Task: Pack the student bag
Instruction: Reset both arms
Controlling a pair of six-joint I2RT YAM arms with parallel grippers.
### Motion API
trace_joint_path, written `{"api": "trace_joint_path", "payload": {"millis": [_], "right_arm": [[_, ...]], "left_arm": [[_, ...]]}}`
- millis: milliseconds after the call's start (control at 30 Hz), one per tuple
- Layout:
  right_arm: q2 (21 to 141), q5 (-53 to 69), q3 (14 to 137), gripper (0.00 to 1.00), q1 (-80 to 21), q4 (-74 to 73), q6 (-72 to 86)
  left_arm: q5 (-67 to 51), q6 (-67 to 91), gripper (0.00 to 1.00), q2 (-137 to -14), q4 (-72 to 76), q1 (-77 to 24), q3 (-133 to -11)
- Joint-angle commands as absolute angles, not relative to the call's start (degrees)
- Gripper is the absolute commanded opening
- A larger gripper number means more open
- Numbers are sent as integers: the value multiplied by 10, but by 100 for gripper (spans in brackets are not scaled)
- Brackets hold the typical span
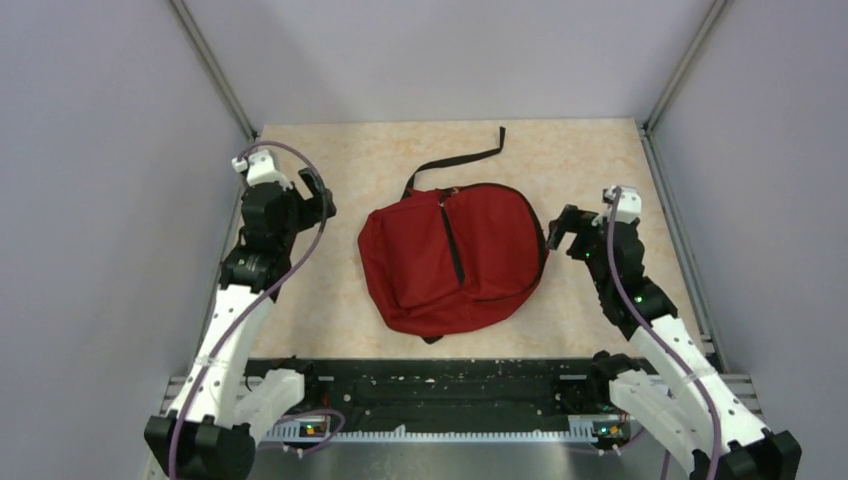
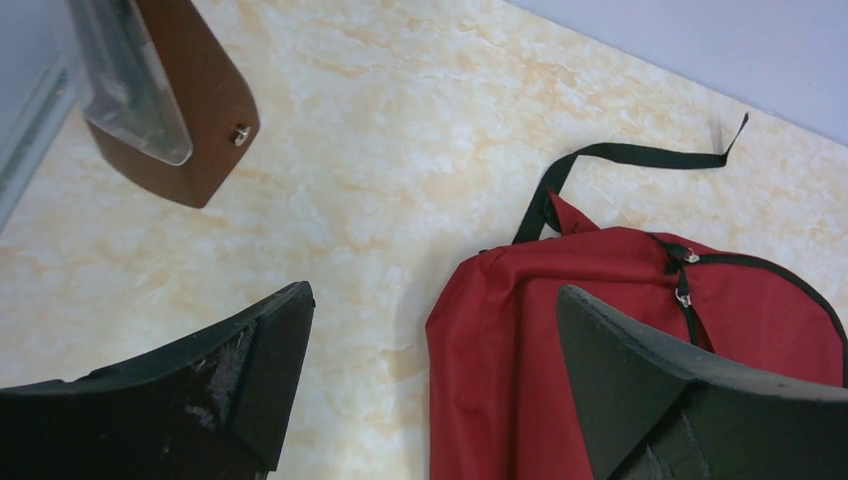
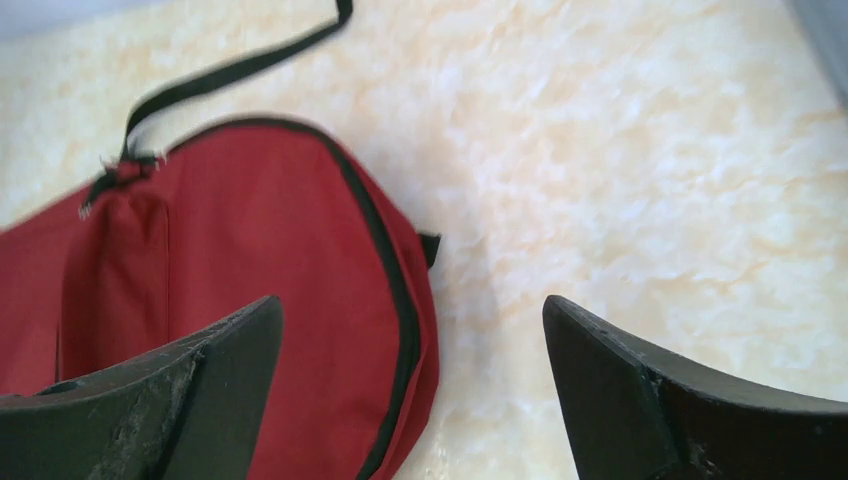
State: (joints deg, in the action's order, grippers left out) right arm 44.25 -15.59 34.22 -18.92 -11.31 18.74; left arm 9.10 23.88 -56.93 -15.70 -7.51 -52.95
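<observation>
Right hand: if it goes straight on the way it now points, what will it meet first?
Most likely the edge of the student bag, or the table just beside it; depth is unclear. The right hand is open and empty.

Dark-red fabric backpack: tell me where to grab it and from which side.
Probably the black webbing strap at the far end of the dark-red fabric backpack. Come from above, fingers straddling it near its root: the bag lies flat and wide, while the strap is narrow and seems to arch up there.

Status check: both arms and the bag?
Left gripper and right gripper open, empty. Red backpack lies flat between them, unheld. Brown pouch apart from it.
</observation>
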Motion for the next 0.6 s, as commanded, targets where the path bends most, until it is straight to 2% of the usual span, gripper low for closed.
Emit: {"api": "trace_joint_path", "payload": {"millis": [0, 233, 567], "right_arm": [[392, -255, 360, 99, -185, -100, 175], [376, -295, 326, 99, -185, -68, 176], [332, -296, 310, 97, -185, -59, 169]], "left_arm": [[114, 211, 95, -510, -294, -74, -569], [108, 185, 96, -446, -286, -75, -544], [111, 181, 96, -443, -289, -75, -553]]}}
